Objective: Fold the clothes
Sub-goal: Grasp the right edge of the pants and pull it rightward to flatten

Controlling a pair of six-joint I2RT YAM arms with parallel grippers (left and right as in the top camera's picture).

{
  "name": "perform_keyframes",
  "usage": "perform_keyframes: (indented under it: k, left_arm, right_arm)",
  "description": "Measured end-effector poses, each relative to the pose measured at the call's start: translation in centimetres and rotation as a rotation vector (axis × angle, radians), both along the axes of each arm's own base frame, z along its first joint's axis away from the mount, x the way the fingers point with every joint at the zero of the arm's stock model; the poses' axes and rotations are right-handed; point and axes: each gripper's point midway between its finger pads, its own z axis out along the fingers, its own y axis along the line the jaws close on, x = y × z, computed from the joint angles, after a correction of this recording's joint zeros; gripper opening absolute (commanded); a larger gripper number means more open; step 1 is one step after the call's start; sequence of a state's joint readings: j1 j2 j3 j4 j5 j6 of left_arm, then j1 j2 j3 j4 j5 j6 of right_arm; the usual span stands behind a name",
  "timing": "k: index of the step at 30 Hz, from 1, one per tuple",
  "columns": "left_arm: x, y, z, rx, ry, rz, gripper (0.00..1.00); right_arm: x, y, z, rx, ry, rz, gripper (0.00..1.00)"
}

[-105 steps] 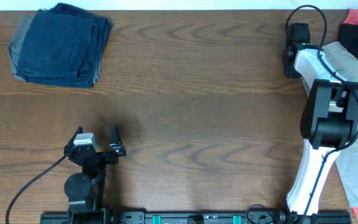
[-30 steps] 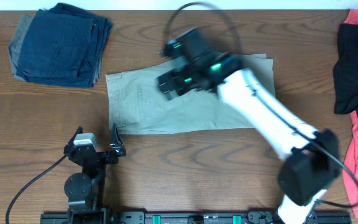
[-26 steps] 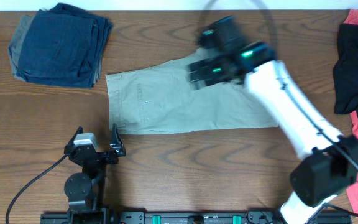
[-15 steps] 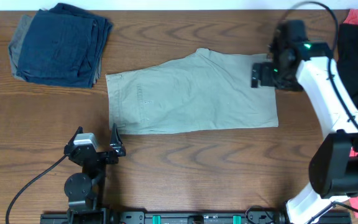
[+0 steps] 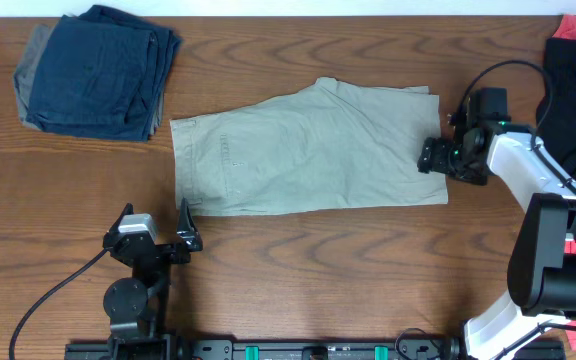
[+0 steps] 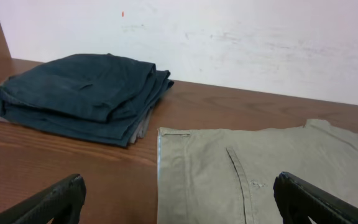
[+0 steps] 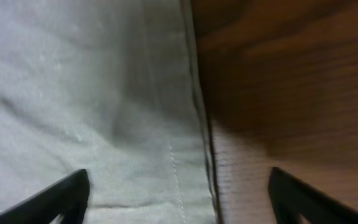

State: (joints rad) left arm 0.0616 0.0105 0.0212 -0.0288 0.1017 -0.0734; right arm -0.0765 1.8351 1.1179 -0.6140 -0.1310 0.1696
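Brown wood-grain table (image 5: 298, 290) fills the overhead view; the khaki shorts (image 5: 308, 150) lie spread flat at centre frame. The right gripper (image 5: 436, 158) sits low at the right-hand hem, its fingers wide apart astride the edge and holding nothing; a good fold likely means pinching all layers there and carrying them left, edges square. The left gripper (image 5: 155, 216), lower left, gapes empty near the shorts' corner; it could pin that end. Folded navy garments (image 5: 98, 70) at upper left and a black-and-pink heap (image 5: 573, 90) at far right seem out of the way.
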Motion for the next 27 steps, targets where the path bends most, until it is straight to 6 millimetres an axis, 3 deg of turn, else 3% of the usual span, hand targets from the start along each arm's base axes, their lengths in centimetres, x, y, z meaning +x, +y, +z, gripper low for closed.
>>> perform_keyframes:
  k: [4,8,9,16,21,27]
  left_arm:
    - [0.0,0.0,0.0,0.0,0.0,0.0,0.98]
    - [0.0,0.0,0.0,0.0,0.0,0.0,0.98]
    - [0.0,0.0,0.0,0.0,0.0,0.0,0.98]
    - [0.0,0.0,0.0,0.0,0.0,0.0,0.98]
    - [0.0,0.0,0.0,0.0,0.0,0.0,0.98]
    - [0.0,0.0,0.0,0.0,0.0,0.0,0.98]
  right_arm:
    - [0.0,0.6,-0.5,0.031,-0.018,0.009,0.74]
    - [-0.5,1.0,-1.2,0.047,-0.016,0.016,0.51]
    - [-0.5,1.0,-1.3,0.048,-0.015,0.019,0.49]
    - [-0.6,1.1,-1.3,0.057,-0.015,0.015,0.57]
    - [-1.0,1.1,-1.6,0.056,-0.007,0.019,0.02]
    - [-1.2,1.4,-1.7,0.077,0.006,-0.007,0.02]
